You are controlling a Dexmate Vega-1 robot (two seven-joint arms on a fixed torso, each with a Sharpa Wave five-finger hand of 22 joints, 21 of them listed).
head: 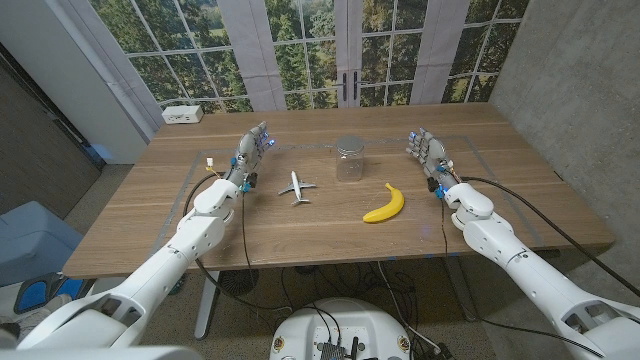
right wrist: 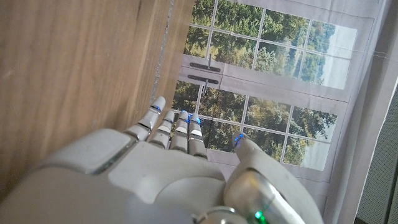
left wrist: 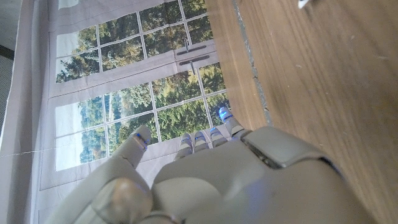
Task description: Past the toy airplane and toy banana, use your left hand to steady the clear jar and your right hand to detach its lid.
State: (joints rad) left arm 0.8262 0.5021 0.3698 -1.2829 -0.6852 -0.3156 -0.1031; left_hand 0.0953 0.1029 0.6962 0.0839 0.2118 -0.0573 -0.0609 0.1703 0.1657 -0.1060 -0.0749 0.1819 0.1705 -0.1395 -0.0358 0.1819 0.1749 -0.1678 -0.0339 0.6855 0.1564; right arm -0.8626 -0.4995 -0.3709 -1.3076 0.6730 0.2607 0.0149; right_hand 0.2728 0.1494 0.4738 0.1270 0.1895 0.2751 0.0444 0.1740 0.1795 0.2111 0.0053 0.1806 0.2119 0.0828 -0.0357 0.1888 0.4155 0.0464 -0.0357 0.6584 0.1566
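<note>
While both hands stand over the tabletop [head: 150, 215] with fingers apart and nothing in them, the jar [head: 350, 159] sits untouched between them toward the far side, its lid [head: 350, 146] on top. Nearer the robot, the airplane [head: 297, 186] lies just left of the jar and the banana [head: 385, 205] to the jar's right. Well left of the jar, the left hand [head: 254, 148] is raised by the airplane's far side; the right hand [head: 427, 153] is well right of the jar, past the banana. Each wrist view looks along the palm of its own hand [left wrist: 249, 180] [right wrist: 168, 174] toward the window, wood grain alongside. A white box [head: 183, 114] rests at the far left corner.
</note>
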